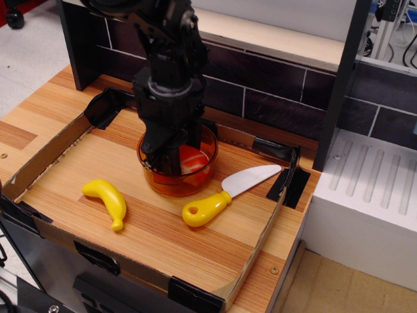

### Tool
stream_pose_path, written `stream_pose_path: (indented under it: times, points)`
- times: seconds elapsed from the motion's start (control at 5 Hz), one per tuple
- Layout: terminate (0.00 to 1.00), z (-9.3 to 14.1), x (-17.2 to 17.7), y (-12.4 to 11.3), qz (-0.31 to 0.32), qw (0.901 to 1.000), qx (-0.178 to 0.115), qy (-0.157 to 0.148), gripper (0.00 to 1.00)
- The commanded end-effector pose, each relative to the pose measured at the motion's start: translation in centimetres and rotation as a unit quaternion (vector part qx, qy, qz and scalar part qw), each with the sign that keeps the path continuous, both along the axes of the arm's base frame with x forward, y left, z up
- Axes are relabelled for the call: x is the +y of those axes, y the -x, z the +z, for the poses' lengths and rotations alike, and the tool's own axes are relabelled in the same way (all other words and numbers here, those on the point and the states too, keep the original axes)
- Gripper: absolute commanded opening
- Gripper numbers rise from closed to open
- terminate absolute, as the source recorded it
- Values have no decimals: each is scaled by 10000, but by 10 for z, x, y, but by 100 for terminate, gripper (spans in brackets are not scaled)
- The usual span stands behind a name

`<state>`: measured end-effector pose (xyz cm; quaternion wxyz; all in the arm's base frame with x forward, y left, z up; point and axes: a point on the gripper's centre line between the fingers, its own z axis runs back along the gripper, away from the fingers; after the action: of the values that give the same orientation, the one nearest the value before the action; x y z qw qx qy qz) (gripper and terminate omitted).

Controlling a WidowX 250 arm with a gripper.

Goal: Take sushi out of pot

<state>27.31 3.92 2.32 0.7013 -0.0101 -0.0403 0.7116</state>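
the hand (171, 158) reaches down into the pot (177, 186) beside the sushi (193, 159) (its grip cannot be told).

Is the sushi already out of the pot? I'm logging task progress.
No, the sushi sits inside the pot, with the gripper reaching down into the pot beside it.

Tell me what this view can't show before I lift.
- Gripper fingertips: sunk inside the pot, so open or shut on the sushi is unclear.
- Sushi: partly hidden behind the gripper body.
- Pot's far rim: partly blocked by the arm.
- Arm's upper part: cut off by the top edge.
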Motion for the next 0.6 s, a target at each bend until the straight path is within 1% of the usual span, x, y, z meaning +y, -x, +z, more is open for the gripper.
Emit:
stream_pose_path:
  times: [0.0,0.2,0.4]
  points:
    - [0,84,17,-1,-9,9962,-822,272,0]
    - [0,106,24,17,-147,9952,-879,412,0]
    - [0,103,32,42,-548,9960,-532,466,0]
